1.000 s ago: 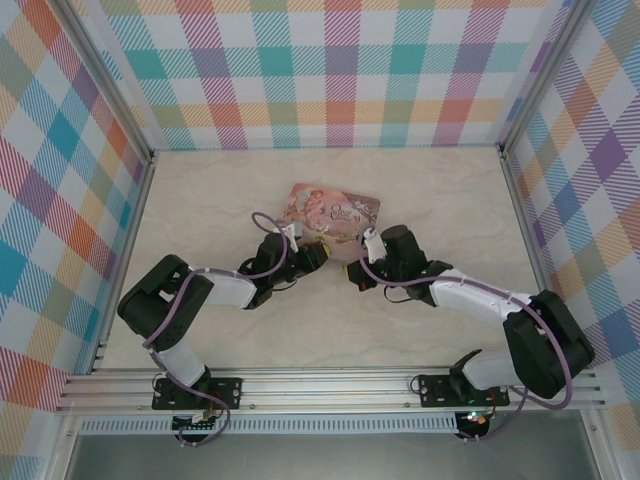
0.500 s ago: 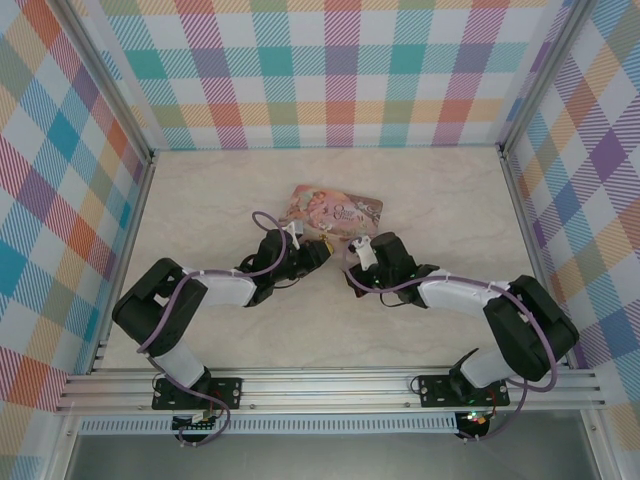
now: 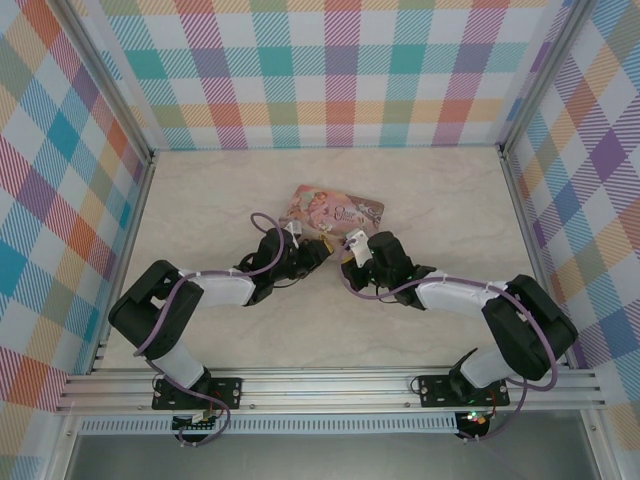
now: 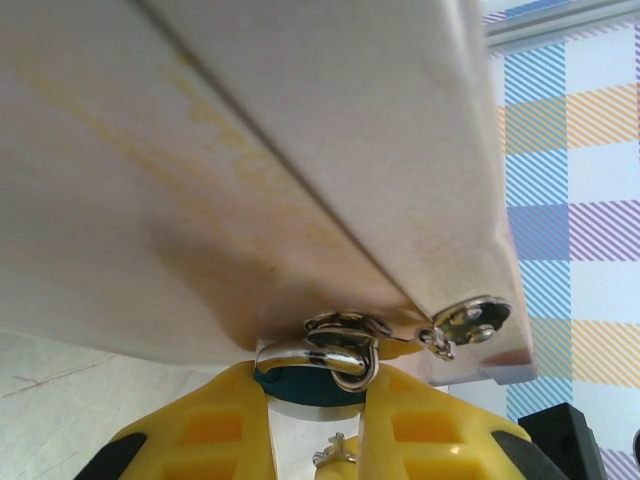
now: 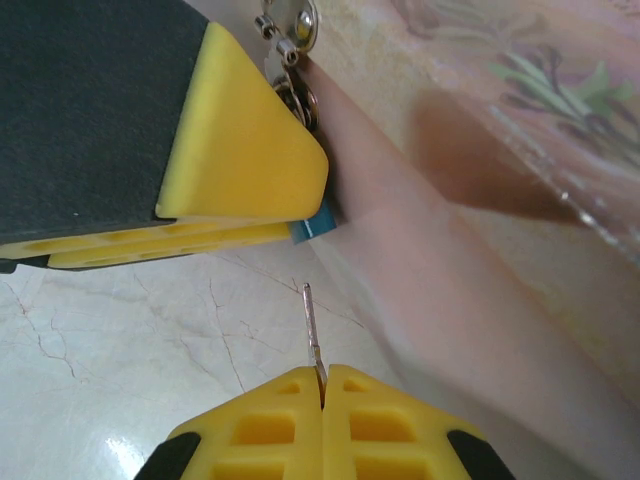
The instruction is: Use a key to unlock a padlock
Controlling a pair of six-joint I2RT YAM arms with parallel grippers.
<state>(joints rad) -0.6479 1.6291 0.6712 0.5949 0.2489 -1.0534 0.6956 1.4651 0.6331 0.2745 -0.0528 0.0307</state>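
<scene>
While the left gripper (image 4: 315, 410) pinches the blue padlock (image 4: 300, 381) against the pink tin (image 3: 335, 208) | right gripper (image 5: 322, 385) nips the key (image 5: 312, 325) | blade points lengthwise at the padlock just ahead, a gap between

The table (image 3: 200, 200) before me is pale and marbled; a pink illustrated tin (image 3: 335, 208) lies on it, toward twelve o'clock from its middle.
</scene>
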